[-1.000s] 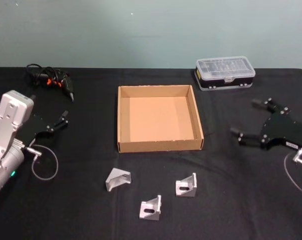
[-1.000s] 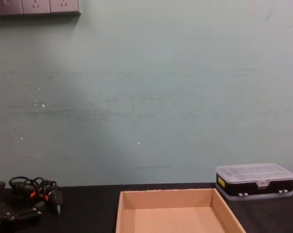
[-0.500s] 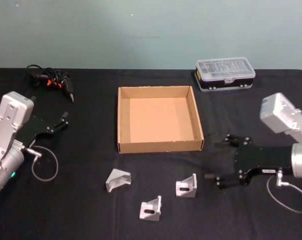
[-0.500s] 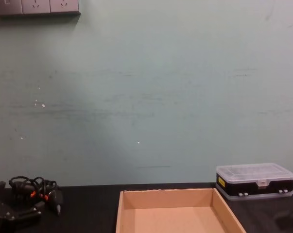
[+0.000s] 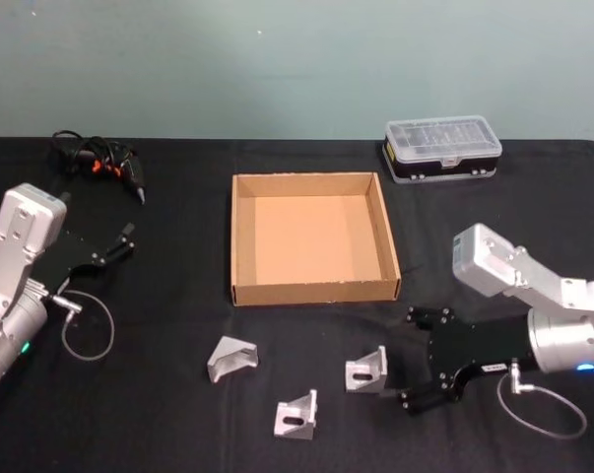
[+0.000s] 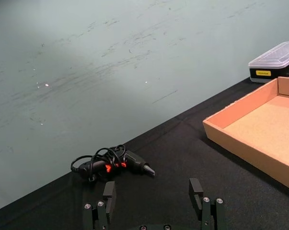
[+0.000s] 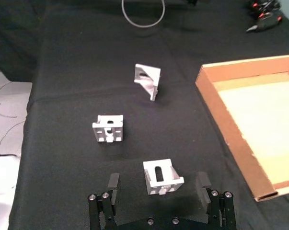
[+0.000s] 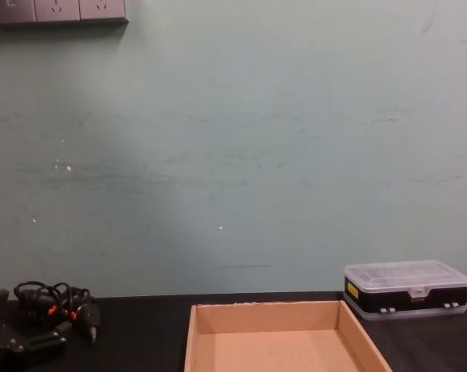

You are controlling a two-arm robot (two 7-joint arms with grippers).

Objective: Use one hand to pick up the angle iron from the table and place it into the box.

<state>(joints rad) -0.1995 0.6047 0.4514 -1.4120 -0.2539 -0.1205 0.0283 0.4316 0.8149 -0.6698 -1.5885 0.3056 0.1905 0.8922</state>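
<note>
Three silver angle irons lie on the black table [image 5: 178,414] in front of the brown cardboard box [image 5: 311,290]: one at the left [image 5: 231,357], one nearest me [image 5: 297,412], one at the right [image 5: 366,369]. My right gripper [image 5: 409,360] is open, low over the table, just right of that right-hand iron. In the right wrist view the iron [image 7: 162,177] sits at the mouth of the open gripper [image 7: 157,184], a gap on each side. The other irons [image 7: 109,128] [image 7: 148,80] lie beyond. My left gripper [image 5: 127,240] rests open at the far left.
A clear-lidded plastic case [image 5: 442,146] stands behind the box to the right. A black tangle of cables with orange bits [image 5: 98,160] lies at the back left. The box rim [image 7: 221,110] runs close beside the right gripper. The table's side edge [image 7: 31,96] shows beyond the irons.
My right arm has swung from the table's right side forward and left, down to the right-hand angle iron, still open. The left arm has barely moved.
</note>
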